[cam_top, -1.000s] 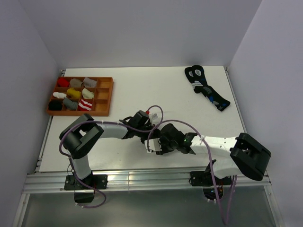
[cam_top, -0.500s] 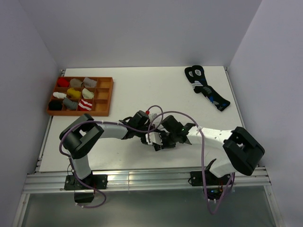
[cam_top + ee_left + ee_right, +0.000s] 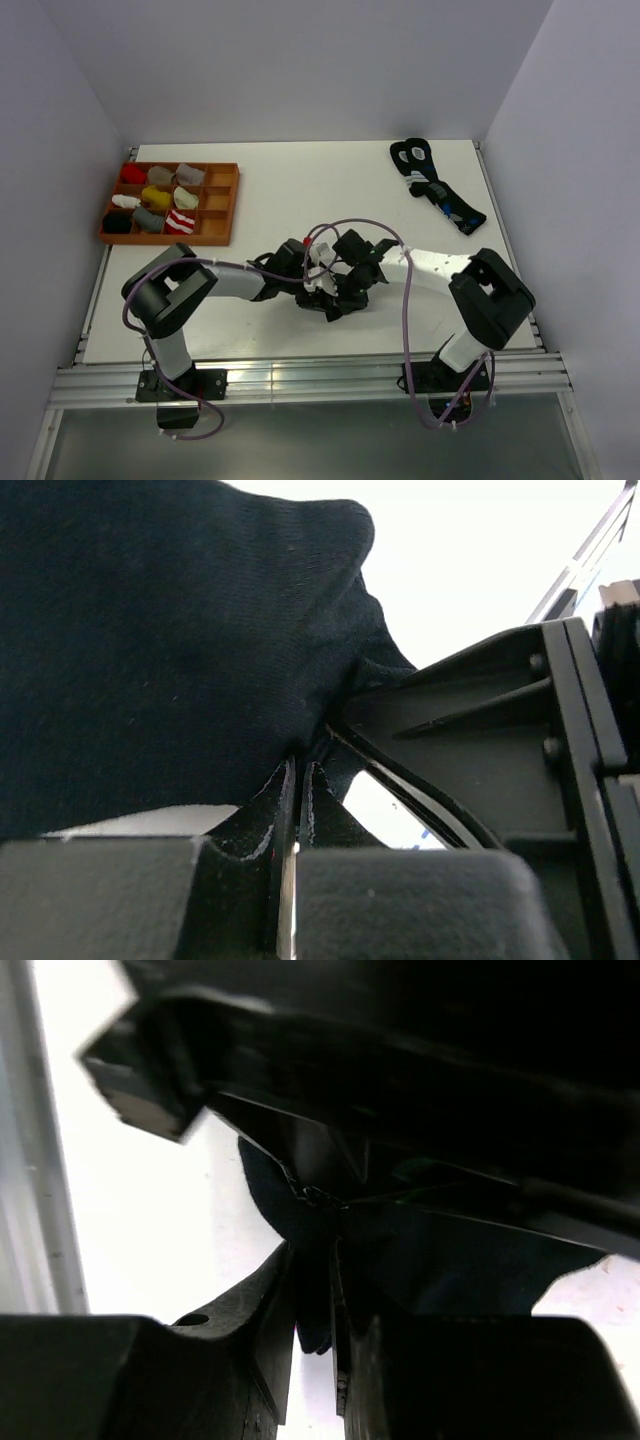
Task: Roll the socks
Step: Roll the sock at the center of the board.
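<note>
Since a second ago our right arm (image 3: 430, 262) has swung inward to meet the left over the near middle of the white surface (image 3: 300, 190); we judge both pinches must stay firm while turning evenly. A wooden tray (image 3: 222, 203) of sock bundles sits far left, patterned dark socks (image 3: 440, 190) far right, pale walls around. Left wrist: our left fingers (image 3: 250, 820) press almost together, pinching the black sock (image 3: 170, 640). Right wrist: our right fingers (image 3: 255, 1300) nip its edge likewise.

The top camera looks down from above and behind both arm bases over the whole flat white table (image 3: 300, 190), while the two wrist cameras sit low and very close, both facing one plain black fabric sock (image 3: 180, 630) near the table's front middle.
</note>
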### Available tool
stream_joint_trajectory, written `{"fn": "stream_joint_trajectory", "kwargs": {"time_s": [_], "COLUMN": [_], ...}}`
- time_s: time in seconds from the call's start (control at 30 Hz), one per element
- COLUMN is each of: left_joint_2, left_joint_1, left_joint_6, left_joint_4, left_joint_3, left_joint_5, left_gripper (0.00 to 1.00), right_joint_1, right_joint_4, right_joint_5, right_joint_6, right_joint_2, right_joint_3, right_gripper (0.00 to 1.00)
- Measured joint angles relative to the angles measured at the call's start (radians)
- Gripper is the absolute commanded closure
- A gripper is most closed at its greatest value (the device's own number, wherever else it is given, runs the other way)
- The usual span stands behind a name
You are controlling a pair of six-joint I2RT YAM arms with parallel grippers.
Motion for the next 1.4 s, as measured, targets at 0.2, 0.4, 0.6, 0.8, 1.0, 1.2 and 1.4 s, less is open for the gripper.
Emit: {"fn": "stream_joint_trajectory", "kwargs": {"time_s": [0.2, 0.4, 0.6, 0.8, 1.0, 1.2, 1.4], "left_joint_2": [-0.06, -0.169, -0.274, -0.401, -0.496, -0.478, -0.417], "left_joint_1": [0.0, 0.0, 0.001, -0.053, -0.159, -0.252, -0.296], "left_joint_6": [-0.076, -0.154, -0.199, -0.182, -0.094, 0.051, 0.174], "left_joint_4": [0.055, 0.069, 0.036, 0.031, 0.126, 0.227, 0.38], "left_joint_3": [-0.08, -0.184, -0.253, -0.276, -0.336, -0.374, -0.381], "left_joint_5": [-0.057, -0.178, -0.307, -0.459, -0.578, -0.651, -0.647], "left_gripper": [0.85, 0.81, 0.81, 0.79, 0.76, 0.64, 0.54], "right_joint_1": [-0.034, -0.075, -0.122, -0.16, -0.206, -0.245, -0.259], "right_joint_4": [-0.109, -0.226, -0.346, -0.486, -0.645, -0.738, -0.769], "right_joint_5": [-0.088, -0.174, -0.234, -0.294, -0.357, -0.409, -0.419], "right_joint_6": [0.005, -0.005, -0.008, -0.011, -0.045, -0.087, -0.086], "right_joint_2": [0.081, 0.159, 0.262, 0.4, 0.531, 0.646, 0.671], "right_joint_3": [0.09, 0.175, 0.235, 0.345, 0.478, 0.558, 0.558], "right_gripper": [0.78, 0.78, 0.78, 0.78, 0.77, 0.77, 0.77]}}
